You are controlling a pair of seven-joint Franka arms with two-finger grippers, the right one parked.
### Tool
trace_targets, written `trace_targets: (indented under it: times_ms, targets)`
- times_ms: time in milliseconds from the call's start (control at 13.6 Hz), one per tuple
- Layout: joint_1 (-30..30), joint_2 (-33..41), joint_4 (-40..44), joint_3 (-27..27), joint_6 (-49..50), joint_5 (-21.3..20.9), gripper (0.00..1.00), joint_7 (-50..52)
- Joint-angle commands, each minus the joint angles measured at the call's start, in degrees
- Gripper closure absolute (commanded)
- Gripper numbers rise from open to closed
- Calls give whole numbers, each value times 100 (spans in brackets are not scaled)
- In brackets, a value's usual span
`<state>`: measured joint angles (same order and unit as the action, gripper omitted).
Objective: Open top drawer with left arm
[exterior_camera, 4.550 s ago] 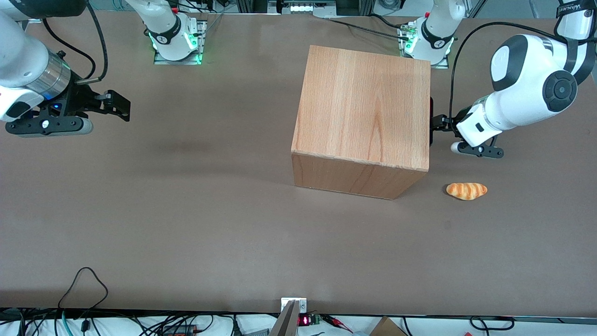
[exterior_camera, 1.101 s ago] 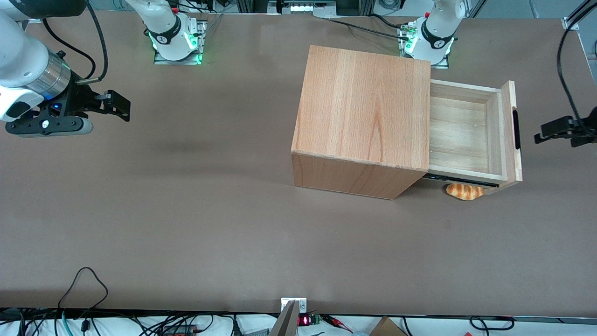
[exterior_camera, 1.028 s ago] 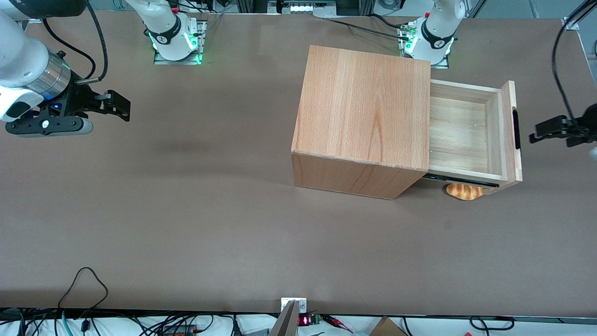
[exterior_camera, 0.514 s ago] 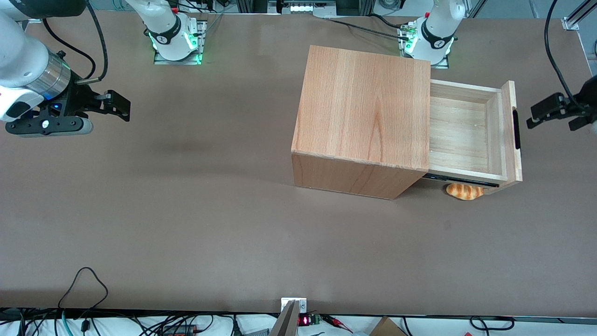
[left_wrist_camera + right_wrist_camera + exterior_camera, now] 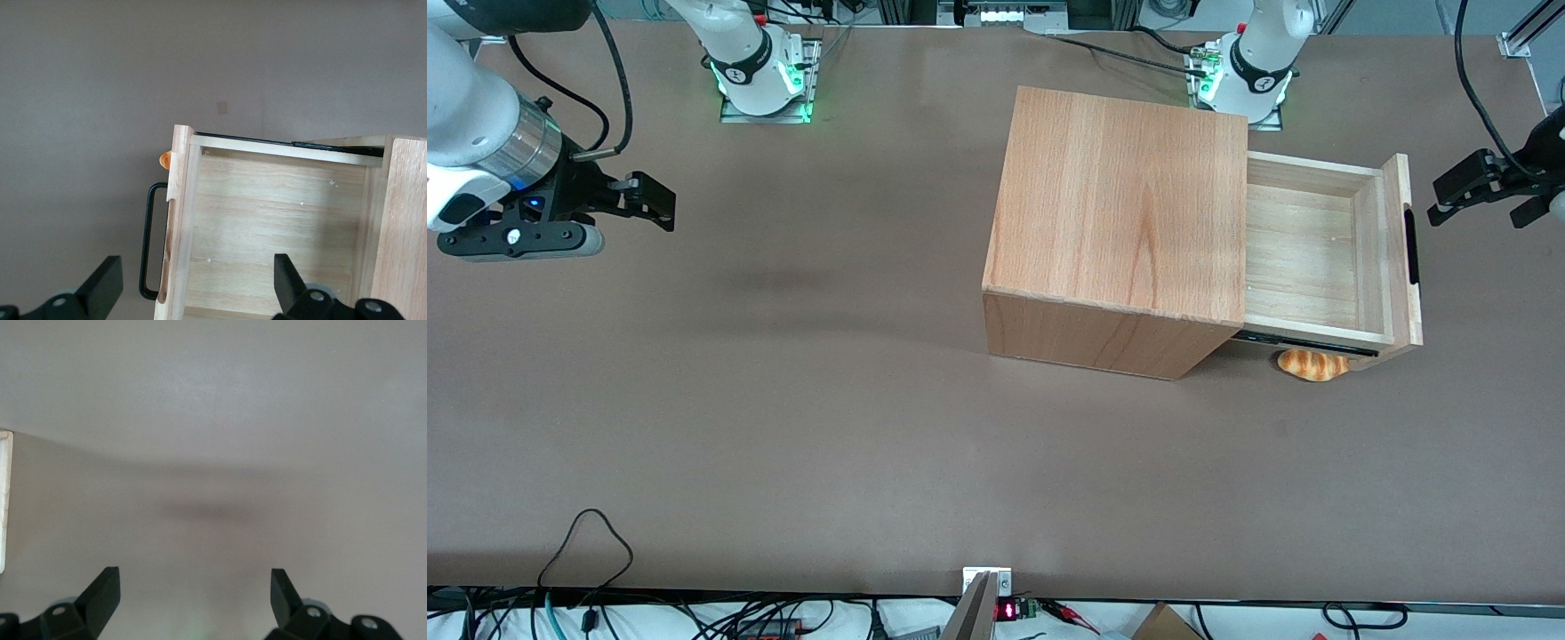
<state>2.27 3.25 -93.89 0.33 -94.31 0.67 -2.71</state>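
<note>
The top drawer [image 5: 1316,253] is pulled out of the big wooden box [image 5: 1120,218]. It sticks out of the box's side that faces the working arm's end of the bench [image 5: 783,400]. The drawer has nothing in it, and its pale wood floor shows. Its flat front panel [image 5: 1405,258] stands at the end away from the box. A slim black bar handle [image 5: 1410,246] sits on the outer face of that panel. A black side rail [image 5: 1307,342] runs along the drawer's side that is nearer to the front camera.

The gripper [image 5: 1485,191] of the left arm [image 5: 1549,133] is up in the air, near the handle but not touching it. It is farther toward the working arm's end of the bench than the drawer's front panel. Its 2 fingers [image 5: 103,287] are spread wide apart and hold nothing. In the left wrist view the handle [image 5: 151,243] and the drawer's front panel show in the gap between the 2 fingers, down below them.

A small orange bread roll [image 5: 1314,364] lies on the bench just beside the drawer, on the side nearer to the front camera. The drawer hangs over part of it.
</note>
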Motion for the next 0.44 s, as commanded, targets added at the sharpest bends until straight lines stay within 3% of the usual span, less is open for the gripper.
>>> trace_targets:
  times_ms: [0, 367]
  targets:
    - [-24, 159, -165, 29, -70, -155, 0, 182]
    - [-16, 115, -103, -7, 159, -163, 0, 183]
